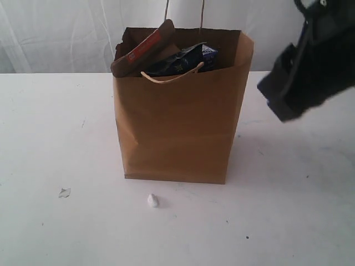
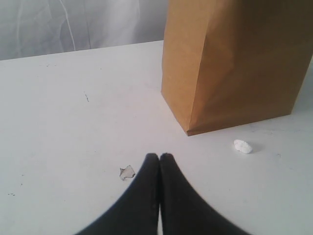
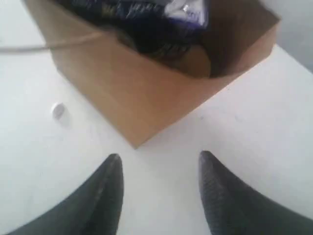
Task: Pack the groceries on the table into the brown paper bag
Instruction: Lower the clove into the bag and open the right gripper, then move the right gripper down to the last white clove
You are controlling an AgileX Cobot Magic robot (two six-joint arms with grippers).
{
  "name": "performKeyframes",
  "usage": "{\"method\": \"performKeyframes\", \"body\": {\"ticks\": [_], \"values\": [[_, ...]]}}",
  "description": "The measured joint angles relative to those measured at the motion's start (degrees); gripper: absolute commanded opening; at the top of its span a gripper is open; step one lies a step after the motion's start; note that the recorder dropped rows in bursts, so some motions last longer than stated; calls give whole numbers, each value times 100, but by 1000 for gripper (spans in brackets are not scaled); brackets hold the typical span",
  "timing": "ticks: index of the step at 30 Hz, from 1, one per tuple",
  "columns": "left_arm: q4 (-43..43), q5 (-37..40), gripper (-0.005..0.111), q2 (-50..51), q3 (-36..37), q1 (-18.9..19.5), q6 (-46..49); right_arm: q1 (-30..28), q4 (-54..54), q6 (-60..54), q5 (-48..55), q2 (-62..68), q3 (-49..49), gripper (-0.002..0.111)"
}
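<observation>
Groceries [image 1: 183, 61] are sitting in the brown paper bag [image 1: 177, 122] mid-table, a red-labelled packet [image 1: 145, 49] poking over its rim — the right gripper [image 3: 159, 169], hanging spread and empty beside it, is risking a clip that tips the bag. Left gripper [image 2: 159, 159] is sitting clenched on nothing, well above the white table [image 1: 55, 138] near a crumb [image 1: 152, 200]; a white curtain [image 1: 66, 33] is hanging behind.

The left gripper [image 2: 159, 157] points forward with its fingers pressed flat together, gripping nothing. The right arm [image 1: 310, 61] hangs high at two o'clock in the exterior view. The right gripper [image 3: 159, 159] has its fingers spread apart and empty.
</observation>
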Motion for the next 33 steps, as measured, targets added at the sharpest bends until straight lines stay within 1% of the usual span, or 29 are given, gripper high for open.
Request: {"method": "performKeyframes", "body": {"ticks": [6, 12, 17, 20, 25, 29, 31, 33], "values": [[0, 0, 0, 0, 0, 0, 0, 415, 135, -257, 944, -188, 599, 46], [0, 0, 0, 0, 0, 0, 0, 723, 713, -567, 951, 25, 1245, 46], [0, 0, 0, 0, 0, 0, 0, 963, 1191, -610, 409, 594, 1491, 46], [0, 0, 0, 0, 0, 0, 0, 1074, 1316, -508, -129, 1069, 1503, 46], [0, 0, 0, 0, 0, 0, 0, 1196, 1380, -106, -1042, 1986, 1503, 46], [0, 0, 0, 0, 0, 0, 0, 1232, 1488, 336, -1584, 2600, 1490, 46], [0, 0, 0, 0, 0, 0, 0, 1231, 1562, 500, -1815, 2871, 1438, 48], [0, 0, 0, 0, 0, 0, 0, 1231, 1618, 619, -2004, 3095, 1353, 54]]}}
